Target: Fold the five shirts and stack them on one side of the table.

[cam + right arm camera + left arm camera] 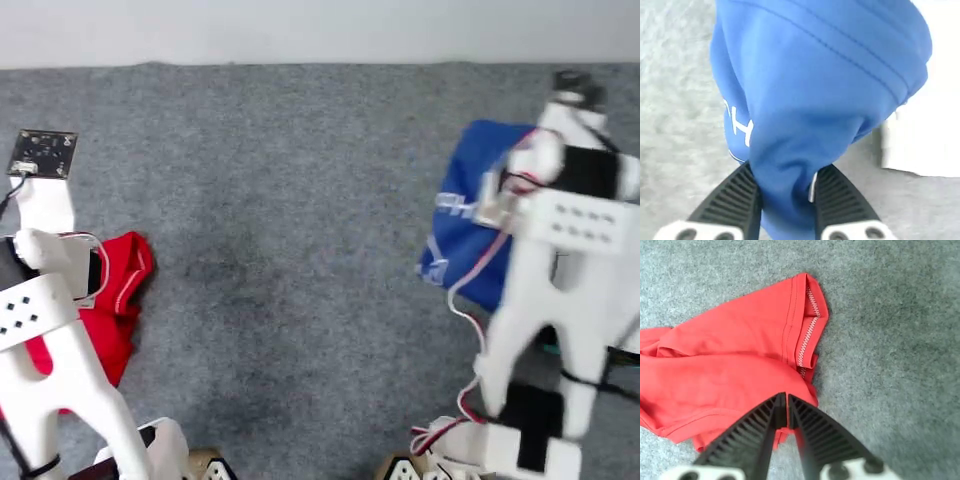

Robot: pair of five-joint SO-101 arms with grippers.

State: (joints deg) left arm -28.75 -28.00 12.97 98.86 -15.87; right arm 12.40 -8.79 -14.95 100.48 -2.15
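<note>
A red shirt (735, 355) lies crumpled on the grey table at the left side (122, 290), one sleeve hem turned up. My left gripper (787, 399) hangs just over its near edge with the fingers pressed together and no cloth seen between them. At the right side a blue shirt (465, 235) with white print is bunched up. My right gripper (785, 175) is shut on a fold of this blue shirt (810, 90), which hangs draped from the jaws.
Grey felt (290, 220) covers the table, with wide free room in the middle. A white flat thing (922, 125) lies beside the blue shirt. A pale wall (300, 30) runs along the far edge. Both arm bases stand at the near edge.
</note>
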